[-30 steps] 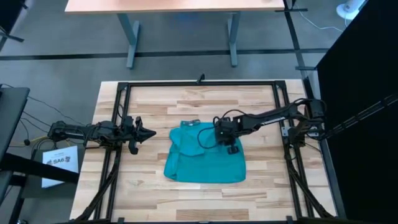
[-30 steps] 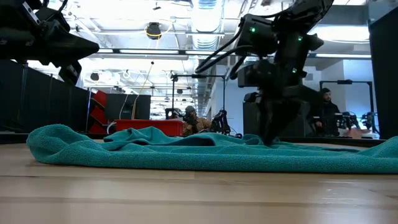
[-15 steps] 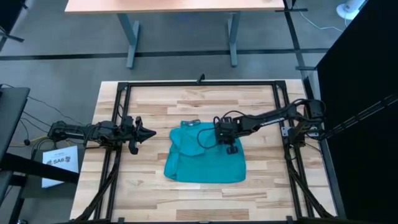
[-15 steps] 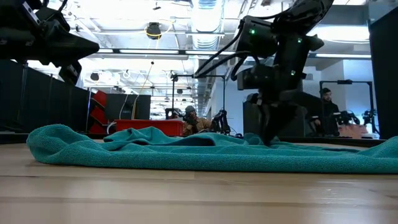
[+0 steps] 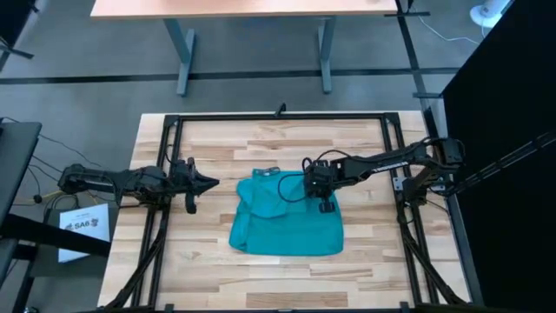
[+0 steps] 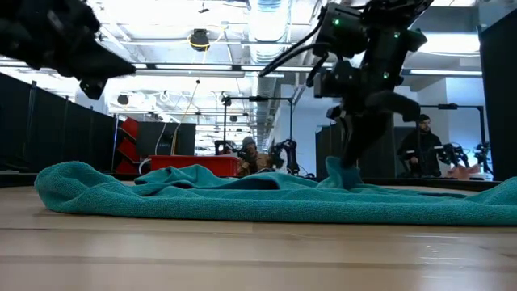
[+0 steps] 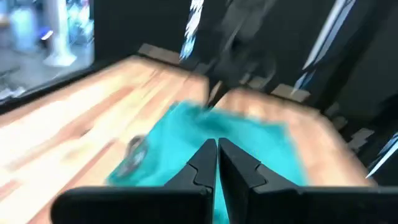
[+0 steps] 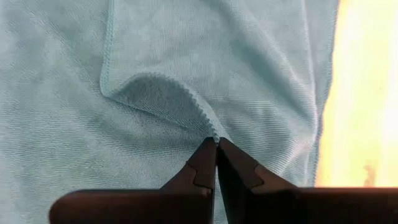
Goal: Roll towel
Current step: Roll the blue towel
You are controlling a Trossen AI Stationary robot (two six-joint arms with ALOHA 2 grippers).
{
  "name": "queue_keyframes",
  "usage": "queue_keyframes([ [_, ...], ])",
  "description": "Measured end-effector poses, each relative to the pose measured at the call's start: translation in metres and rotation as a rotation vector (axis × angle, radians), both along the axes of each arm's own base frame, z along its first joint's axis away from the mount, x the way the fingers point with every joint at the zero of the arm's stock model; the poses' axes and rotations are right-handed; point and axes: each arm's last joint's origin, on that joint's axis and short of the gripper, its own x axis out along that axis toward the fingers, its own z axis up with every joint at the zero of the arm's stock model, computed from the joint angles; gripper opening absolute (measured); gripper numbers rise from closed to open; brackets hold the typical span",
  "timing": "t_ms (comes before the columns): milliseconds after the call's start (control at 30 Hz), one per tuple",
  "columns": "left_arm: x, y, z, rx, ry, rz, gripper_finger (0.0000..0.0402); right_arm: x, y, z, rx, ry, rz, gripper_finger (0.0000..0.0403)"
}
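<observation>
The left gripper point(image 5: 208, 183) hovers clenched and empty at the 9 o'clock side of the light wooden plank table point(image 5: 365, 139), just clear of the cloth. The soft teal towel point(image 5: 287, 228) lies rumpled near the table's middle, its small grey tag point(image 5: 269, 171) on the 12 o'clock edge. At the towel's 2 o'clock corner, the right gripper point(image 8: 216, 144) pinches a raised fold of the hemmed edge between its 2 closed fingers point(image 8: 202, 163).
</observation>
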Motion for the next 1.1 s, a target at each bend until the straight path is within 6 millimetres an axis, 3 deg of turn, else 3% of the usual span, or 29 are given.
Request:
queue_keyframes([
  [200, 0.043, 0.002, 0.028, 0.047, 0.32, -0.041, 0.0055, -0.002, -0.006, 0.007, 0.01, -0.028, -0.043, 0.0],
  [367, 0.085, 0.001, 0.032, 0.139, 0.624, -0.228, 0.0106, -0.003, -0.006, 0.008, 0.013, -0.029, -0.05, 0.0],
  [500, 0.109, -0.006, 0.017, 0.231, 0.804, -0.384, 0.0126, -0.003, -0.005, 0.008, 0.013, -0.028, -0.047, 0.0],
  [700, 0.135, -0.014, -0.01, 0.374, 0.897, -0.528, 0.0126, -0.003, -0.005, 0.008, 0.004, -0.023, -0.024, 0.0],
  [933, 0.162, -0.015, -0.03, 0.508, 0.903, -0.568, 0.0126, -0.003, -0.005, 0.008, -0.008, -0.018, 0.003, 0.0],
  [1100, 0.167, -0.014, -0.044, 0.542, 0.967, -0.584, 0.0125, -0.004, -0.005, 0.007, -0.008, -0.005, 0.006, 0.0],
])
